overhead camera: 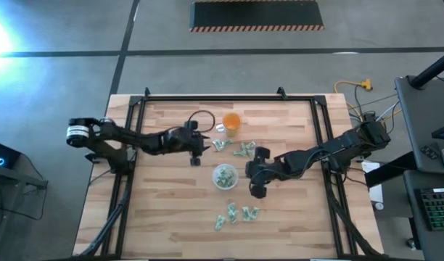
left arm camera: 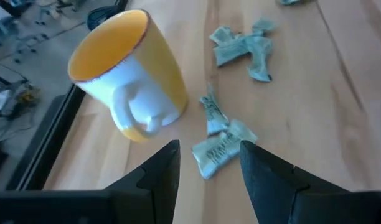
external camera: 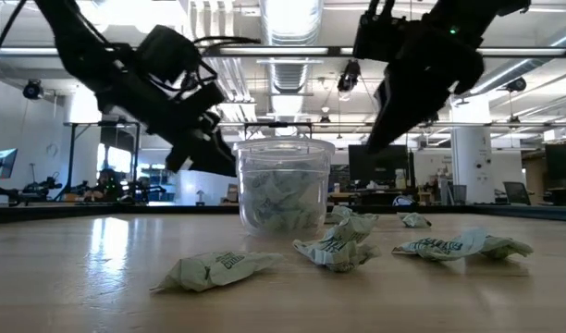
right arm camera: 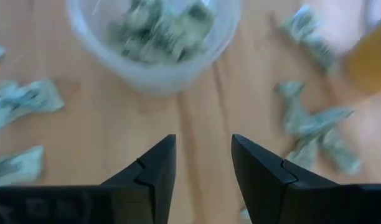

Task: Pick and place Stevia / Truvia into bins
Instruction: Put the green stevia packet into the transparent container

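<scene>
Crumpled pale green and white Stevia sachets lie flat on the wooden table: several near the orange cup [overhead camera: 244, 150] and several toward the near edge [overhead camera: 233, 215], the latter also in the low view [external camera: 338, 245]. The clear round bin [overhead camera: 224, 176] stands upright mid-table with several sachets inside [right arm camera: 156, 28]. My left gripper [overhead camera: 196, 152] is open and hovers above one sachet [left arm camera: 218, 148], which shows between its fingers, beside the orange cup. My right gripper [overhead camera: 255, 181] is open, just right of the bin, with bare wood between its fingertips [right arm camera: 203, 146].
An orange cup with a white handle [left arm camera: 125, 74] stands near the table's far edge [overhead camera: 231, 122], close to my left gripper. A black metal frame [overhead camera: 207, 98] runs round the table. Bare wood lies at the near left of the table [overhead camera: 157, 210].
</scene>
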Motion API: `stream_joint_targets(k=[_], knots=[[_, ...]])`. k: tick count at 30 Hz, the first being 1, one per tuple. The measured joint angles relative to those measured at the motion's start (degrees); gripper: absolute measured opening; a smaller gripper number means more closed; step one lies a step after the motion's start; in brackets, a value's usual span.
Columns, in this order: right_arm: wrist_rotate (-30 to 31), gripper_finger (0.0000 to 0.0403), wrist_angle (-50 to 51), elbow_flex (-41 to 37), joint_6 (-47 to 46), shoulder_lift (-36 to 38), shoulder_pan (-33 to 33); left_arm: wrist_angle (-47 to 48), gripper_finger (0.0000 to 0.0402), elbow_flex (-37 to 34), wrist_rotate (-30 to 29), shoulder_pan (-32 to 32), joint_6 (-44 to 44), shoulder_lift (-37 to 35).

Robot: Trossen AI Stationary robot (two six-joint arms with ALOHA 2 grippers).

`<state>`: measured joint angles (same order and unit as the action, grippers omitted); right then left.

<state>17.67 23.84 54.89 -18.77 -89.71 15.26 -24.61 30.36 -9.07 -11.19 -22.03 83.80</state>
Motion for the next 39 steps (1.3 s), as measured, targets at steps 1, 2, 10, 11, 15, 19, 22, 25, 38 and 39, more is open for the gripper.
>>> stream_joint_targets(k=[1, 2, 10, 11, 15, 19, 22, 25, 38, 39], knots=[[-1.0, 0.0143, 0.4, 0.0, -0.9, 0.1, 0.2, 0.0, 0.0151, 0.8, 1.7, -0.9, -0.6, 0.9], [-2.1, 0.0141, 0.4, 0.0, -1.6, 0.3, 0.4, 0.3, 0.0151, 1.6, 3.4, -1.9, -1.0, 2.0], [-3.8, 0.0137, 0.4, -0.7, -4.8, 0.4, 3.0, 5.8, 0.0151, 8.0, 12.1, -7.2, -2.3, 9.2], [-3.8, 0.0137, 0.4, -0.7, -5.0, 0.4, 3.3, 6.3, 0.0151, 8.7, 12.6, -7.5, -2.4, 9.9], [-3.7, 0.0133, 0.2, -0.8, -6.8, 0.4, 4.1, 7.3, 0.0151, 10.2, 15.3, -8.7, -2.6, 11.7], [-3.6, 0.0127, 0.3, -1.1, -7.9, 0.4, 4.5, 7.7, 0.0151, 11.2, 16.5, -9.3, -2.6, 13.2], [-3.1, 0.0125, 0.1, -1.3, -7.9, 0.4, 4.7, 7.7, 0.0151, 11.7, 18.2, -9.4, -2.5, 14.2], [-2.6, 0.0125, -0.1, -1.5, -7.9, 0.4, 4.8, 7.7, 0.0151, 12.5, 19.7, -9.4, -2.3, 15.9], [-2.5, 0.0123, -0.4, -1.8, -8.3, 0.4, 4.9, 9.4, 0.0143, 13.6, 20.0, -10.1, -1.8, 18.6], [-2.5, 0.0123, -0.4, -1.8, -8.3, 0.4, 4.9, 10.1, 0.0137, 13.8, 20.1, -10.2, -1.3, 18.6]])
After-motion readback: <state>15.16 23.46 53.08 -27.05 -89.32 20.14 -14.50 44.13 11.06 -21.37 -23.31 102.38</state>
